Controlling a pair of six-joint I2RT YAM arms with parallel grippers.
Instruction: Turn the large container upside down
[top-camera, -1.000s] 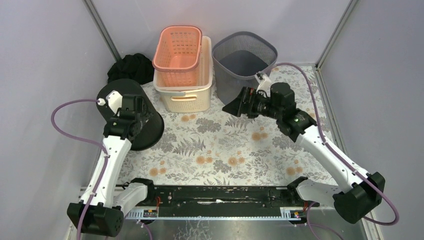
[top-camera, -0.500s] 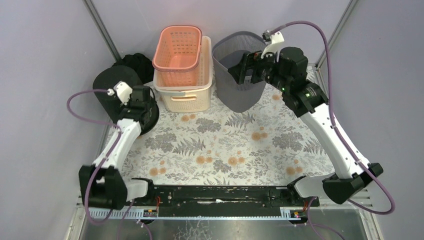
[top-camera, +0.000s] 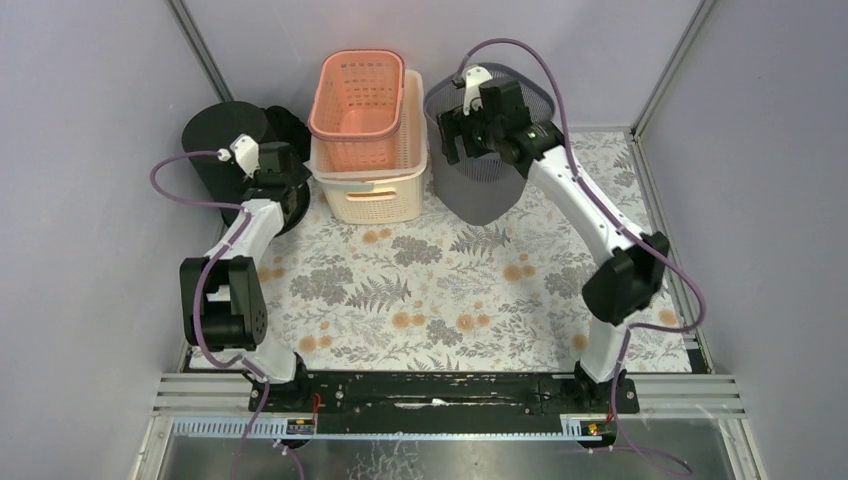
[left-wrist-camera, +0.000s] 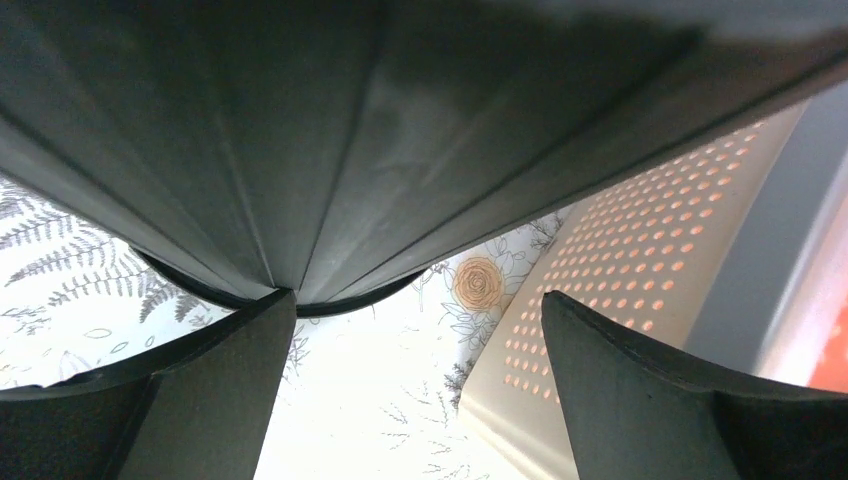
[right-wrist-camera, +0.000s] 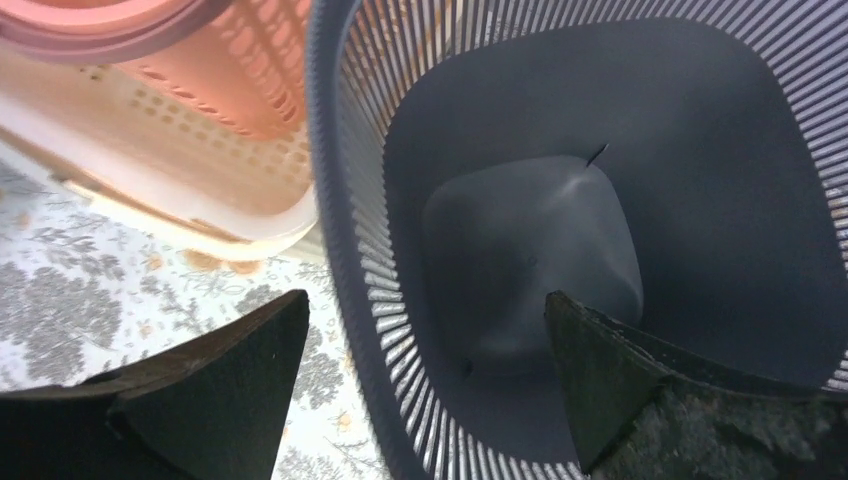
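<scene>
From above, the large container, which we take to be the grey slatted bin (top-camera: 490, 195), stands mouth up at the far side of the desk (top-camera: 450, 290), just right of the cream basket (top-camera: 370, 195) with the pink basket (top-camera: 360, 95) nested in it. The right gripper (top-camera: 452, 135) hangs at the bin's left rim. Far left, a black bin (top-camera: 215, 130) stands with a flat closed face up, and the left arm reaches up against its right side.

In the left wrist view, the left gripper (left-wrist-camera: 415, 300) is released, with its jaws wide. The black bin's wall (left-wrist-camera: 350, 130) fills the top of the view and nothing is held. We judge this arm should stay out of the way.

In the right wrist view, the right gripper (right-wrist-camera: 427, 300) is also released. One finger is outside the rim (right-wrist-camera: 340, 200) over the desk and the other is inside the bin, so the rim wall runs between them.

To do this well, we should come down until the rim sits deep between the fingers, then clench firmly, because thin slats may flex. We should lift before rolling the wrist and swing the mouth towards the open near desk, away from the cream basket beside it. If the bin sags, the free arm could steady the opposite wall.
</scene>
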